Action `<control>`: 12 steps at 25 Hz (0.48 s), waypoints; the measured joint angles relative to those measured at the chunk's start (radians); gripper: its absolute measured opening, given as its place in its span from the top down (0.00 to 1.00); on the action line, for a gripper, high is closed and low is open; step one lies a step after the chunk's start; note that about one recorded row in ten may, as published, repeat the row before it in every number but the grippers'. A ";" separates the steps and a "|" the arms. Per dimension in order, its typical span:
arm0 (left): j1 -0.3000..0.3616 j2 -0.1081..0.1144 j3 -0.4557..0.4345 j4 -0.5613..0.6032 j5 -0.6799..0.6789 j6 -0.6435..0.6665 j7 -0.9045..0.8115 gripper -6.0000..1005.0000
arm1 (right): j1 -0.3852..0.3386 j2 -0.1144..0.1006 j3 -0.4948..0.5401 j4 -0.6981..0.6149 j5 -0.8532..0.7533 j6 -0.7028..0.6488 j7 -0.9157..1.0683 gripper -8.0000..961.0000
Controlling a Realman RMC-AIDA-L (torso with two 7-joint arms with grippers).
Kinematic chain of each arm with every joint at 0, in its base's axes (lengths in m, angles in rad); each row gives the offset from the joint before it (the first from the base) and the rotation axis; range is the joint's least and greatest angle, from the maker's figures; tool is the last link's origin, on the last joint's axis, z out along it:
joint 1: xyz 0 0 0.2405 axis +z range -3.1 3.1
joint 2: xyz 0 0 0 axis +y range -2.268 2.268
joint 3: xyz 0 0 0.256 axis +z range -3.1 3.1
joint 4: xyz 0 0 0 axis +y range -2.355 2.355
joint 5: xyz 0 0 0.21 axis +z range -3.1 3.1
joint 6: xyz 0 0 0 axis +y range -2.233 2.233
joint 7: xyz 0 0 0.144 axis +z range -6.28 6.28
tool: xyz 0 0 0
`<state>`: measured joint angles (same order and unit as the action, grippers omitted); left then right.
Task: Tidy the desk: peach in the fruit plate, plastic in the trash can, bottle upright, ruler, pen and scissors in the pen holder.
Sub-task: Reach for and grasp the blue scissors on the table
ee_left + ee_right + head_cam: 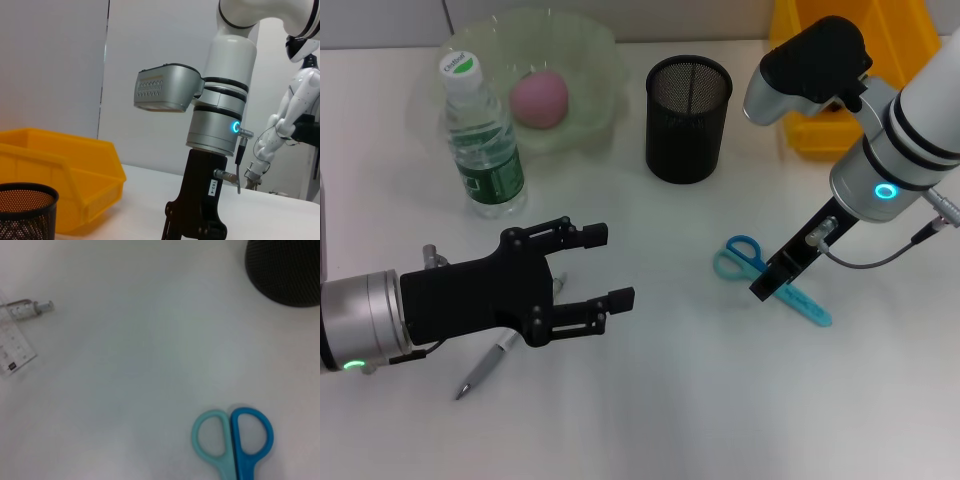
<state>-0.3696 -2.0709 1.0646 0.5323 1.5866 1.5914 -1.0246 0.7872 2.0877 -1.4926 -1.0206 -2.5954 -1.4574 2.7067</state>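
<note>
two arms show in the head view. the left gripper [605, 280] is open, low over the desk [680, 400], above the pen [486, 367]. the right gripper [772, 279] sits on the scissors [760, 272]; it is partly open. the peach [539, 98] lies in the fruit plate [588, 118], beside the upright bottle [482, 140]. the left wrist view shows the trash can [65, 172] next to the pen holder [25, 212]. the right wrist view shows the ruler [12, 347] far from the scissors.

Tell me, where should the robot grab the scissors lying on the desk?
Probably from above, across the narrow part just behind the handle rings. The scissors lie flat on the desk, so only a top-down pinch fits. The right gripper already hangs over that spot.
</note>
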 joint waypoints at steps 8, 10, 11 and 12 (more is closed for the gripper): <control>0.001 0.000 0.000 0.000 -0.001 -0.006 0.000 0.21 | 0.005 -0.001 0.000 0.015 -0.004 0.001 0.001 0.36; 0.001 0.000 0.000 0.000 -0.001 -0.006 0.000 0.21 | 0.006 -0.002 0.000 0.016 -0.009 0.002 0.001 0.36; 0.001 0.000 0.000 0.000 -0.001 -0.006 0.000 0.21 | 0.006 -0.002 0.000 0.018 -0.011 0.002 0.001 0.36; 0.000 0.000 0.000 0.000 -0.001 -0.006 0.000 0.21 | 0.006 -0.002 0.000 0.020 -0.013 0.002 0.001 0.36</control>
<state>-0.3692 -2.0709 1.0645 0.5323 1.5860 1.5854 -1.0247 0.7934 2.0862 -1.4926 -1.0005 -2.6087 -1.4556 2.7075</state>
